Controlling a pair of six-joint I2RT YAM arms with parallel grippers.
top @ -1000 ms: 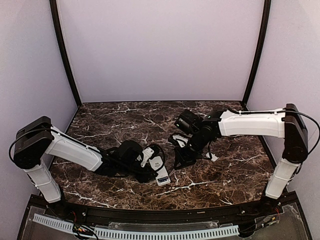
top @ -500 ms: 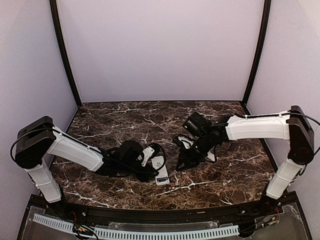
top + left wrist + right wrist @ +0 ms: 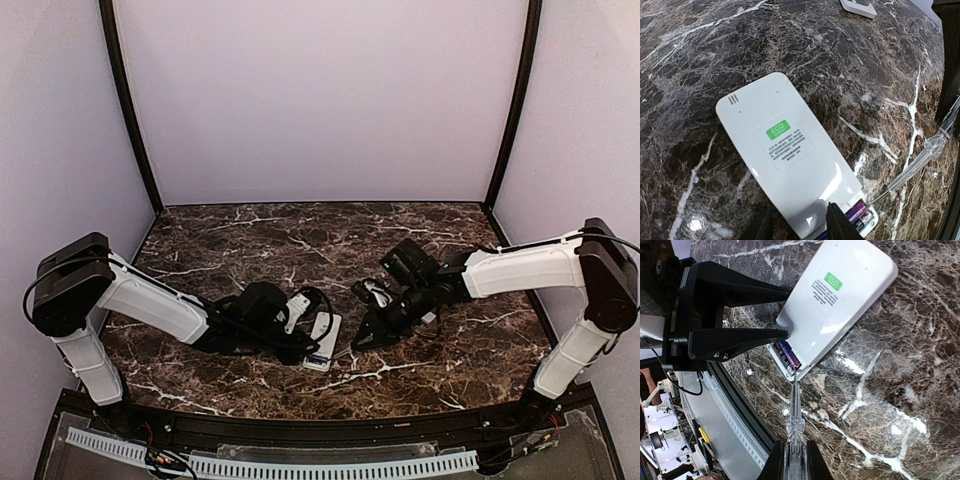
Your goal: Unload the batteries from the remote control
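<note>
The slim white plastic remote control (image 3: 785, 150) lay on the table against the left gripper (image 3: 802, 225); the right gripper (image 3: 792, 462) was closed on a clear pick (image 3: 794, 410) beside the purple batteries (image 3: 789, 354).

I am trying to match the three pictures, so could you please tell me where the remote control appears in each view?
Top external: remote control lies just below the picture's centre.
Left wrist: remote control fills the middle, running from upper left to lower right.
Right wrist: remote control sits upper right, slanting down-left.
Shared landmark: the green ECO label shows in both wrist views; it is too small to see from above.
</note>
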